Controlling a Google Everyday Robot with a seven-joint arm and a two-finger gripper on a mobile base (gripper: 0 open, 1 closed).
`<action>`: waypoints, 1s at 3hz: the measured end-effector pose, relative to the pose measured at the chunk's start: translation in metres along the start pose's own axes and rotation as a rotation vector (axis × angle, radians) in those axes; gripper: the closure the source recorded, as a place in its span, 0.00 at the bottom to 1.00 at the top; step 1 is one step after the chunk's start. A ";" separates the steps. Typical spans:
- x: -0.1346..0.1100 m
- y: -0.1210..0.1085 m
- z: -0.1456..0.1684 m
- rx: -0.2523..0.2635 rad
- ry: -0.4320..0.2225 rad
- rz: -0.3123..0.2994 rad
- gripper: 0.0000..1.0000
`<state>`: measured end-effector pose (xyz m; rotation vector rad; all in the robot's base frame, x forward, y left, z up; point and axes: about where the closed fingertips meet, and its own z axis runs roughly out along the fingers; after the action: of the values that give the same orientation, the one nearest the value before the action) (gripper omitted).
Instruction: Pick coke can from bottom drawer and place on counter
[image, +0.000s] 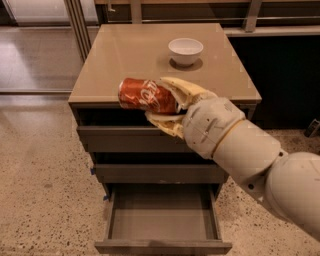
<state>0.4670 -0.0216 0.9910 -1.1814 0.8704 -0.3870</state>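
Presently the gripper (161, 100) was found closed on the coke can (142, 94), one finger (185, 89) lying over the top of the can and the other (165, 124) beneath it, with the can lying on its side and its free end projecting to the left of the gripper. The can was held in the air, touching nothing else that could be seen, and well above the front edge of the worktop (130, 55), which extended beyond the gripper and well below it. The bottom drawer (162, 222) stood pulled out well below the gripper, its floor bare. A white bowl (185, 50) sat on the worktop beyond the gripper and a little to its right, well apart from the can. In this inspector's judgement the step in hand was the carry to the worktop, the lift from the drawer being complete. To do it well, the can needed keeping high enough that its underside cleared the front edge during forward travel, since contact with that edge could knock the can loose. The bare surface ahead of and to the left of the gripper appeared the safest landing area, away from the bowl. Whether the can should be turned upright first could not be settled; laid on its side, it would likely roll. Release was best delayed until the can bore on the worktop.
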 end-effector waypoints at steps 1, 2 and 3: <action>-0.003 -0.039 0.037 0.032 -0.051 -0.035 1.00; 0.025 -0.067 0.071 0.079 -0.032 -0.024 1.00; 0.048 -0.097 0.095 0.157 0.023 0.001 1.00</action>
<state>0.5856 -0.0282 1.0721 -1.0331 0.8455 -0.4605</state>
